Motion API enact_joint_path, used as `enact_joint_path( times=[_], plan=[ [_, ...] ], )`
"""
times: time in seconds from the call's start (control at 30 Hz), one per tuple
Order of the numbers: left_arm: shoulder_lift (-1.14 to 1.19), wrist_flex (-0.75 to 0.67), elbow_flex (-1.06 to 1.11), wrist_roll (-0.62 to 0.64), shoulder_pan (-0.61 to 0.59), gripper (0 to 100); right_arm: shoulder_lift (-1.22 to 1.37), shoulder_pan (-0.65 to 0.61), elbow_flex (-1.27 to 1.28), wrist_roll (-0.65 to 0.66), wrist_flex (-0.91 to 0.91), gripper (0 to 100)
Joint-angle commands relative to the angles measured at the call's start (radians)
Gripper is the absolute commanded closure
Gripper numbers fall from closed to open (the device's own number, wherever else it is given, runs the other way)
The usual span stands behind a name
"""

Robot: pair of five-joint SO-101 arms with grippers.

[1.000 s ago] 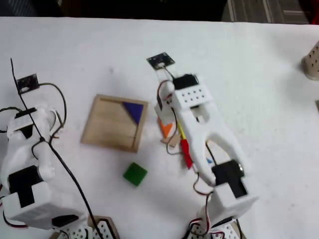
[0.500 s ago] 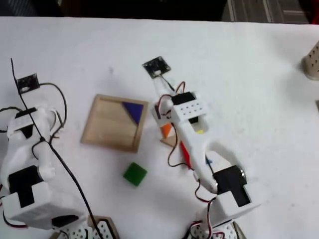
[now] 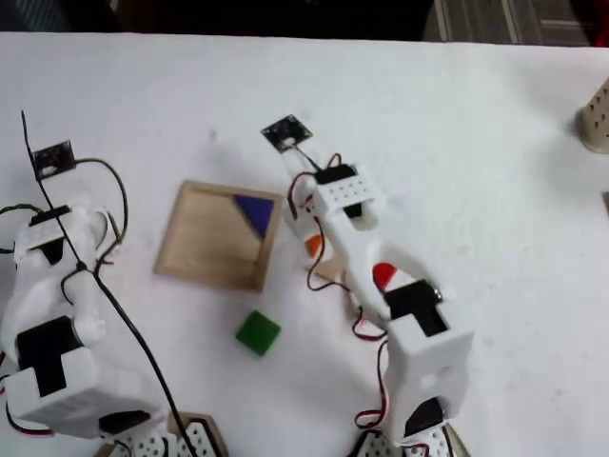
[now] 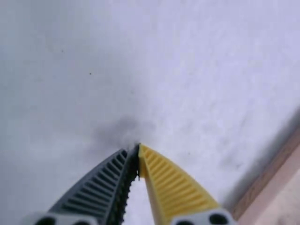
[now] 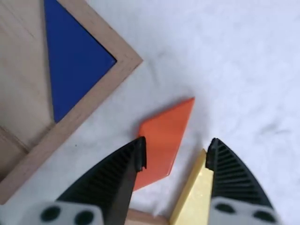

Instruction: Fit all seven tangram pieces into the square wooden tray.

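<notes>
The square wooden tray (image 3: 205, 243) is lying on the white tabletop (image 3: 476, 143), a little left of its middle and slightly turned. Inside it, one blue triangle (image 3: 255, 214) is sitting in the tray's far right corner, with its edges along the rim there. The rest of the tray floor is showing bare wood.

Just outside the tray's right rim, apart from it, an orange parallelogram (image 5: 164, 138) is lying flat on the tabletop. A yellow piece (image 5: 194, 192) is lying just beside it, on the side away from the tray. A pale wood-coloured piece (image 3: 328, 269) is lying close to both.

The right gripper (image 5: 176, 147) is hanging over the orange parallelogram with its jaws released. One black finger is standing at the piece's edge on the tray side, and the other is standing over the yellow piece. It is grasping nothing. The right arm (image 3: 352, 238) is stretching from the near edge of the tabletop toward the tray's right side. Something red (image 3: 384, 276) is showing at its side, and it cannot be told what this is.

A green square (image 3: 258, 332) is lying alone between the tray and the near edge.

The left arm (image 3: 48, 314) is resting folded at the near left corner of the tabletop. The left gripper (image 4: 137, 157) is clenched, its grey and yellow fingers pressed together with nothing between them, close over the white surface.
</notes>
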Motion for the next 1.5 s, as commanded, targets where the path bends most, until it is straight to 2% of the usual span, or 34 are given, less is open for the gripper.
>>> enact_joint_path(
  times=[0.0, 0.1, 0.43, 0.6, 0.8, 1.1, 1.17, 1.3, 1.47],
  plan=[
    [-0.058, -0.021, -0.006, 0.005, 0.01, 97, 0.033, -0.012, -0.052, 0.023, 0.076, 78.3],
    [-0.058, -0.021, -0.006, 0.005, 0.01, 97, 0.012, -0.013, -0.086, 0.124, 0.131, 78.0],
    [-0.056, -0.021, -0.008, 0.006, 0.01, 97, -0.105, -0.041, -0.083, 0.13, 0.137, 77.9],
    [-0.056, -0.021, -0.008, 0.006, 0.01, 97, -0.033, -0.068, -0.057, 0.229, 0.13, 77.9],
    [-0.056, -0.021, -0.006, 0.006, 0.01, 97, 0.025, -0.022, -0.058, 0.235, 0.108, 77.9],
    [-0.056, -0.021, -0.006, 0.006, 0.01, 97, 0.035, -0.027, -0.052, 0.236, 0.114, 78.5],
    [-0.056, -0.021, -0.006, 0.006, 0.01, 97, 0.035, -0.027, -0.051, 0.236, 0.117, 82.7],
    [-0.056, -0.021, -0.006, 0.006, 0.01, 97, 0.028, -0.028, -0.052, 0.236, 0.128, 98.5],
    [-0.056, -0.021, -0.006, 0.006, 0.01, 97, 0.016, -0.03, -0.087, 0.235, 0.162, 98.1]
  ],
)
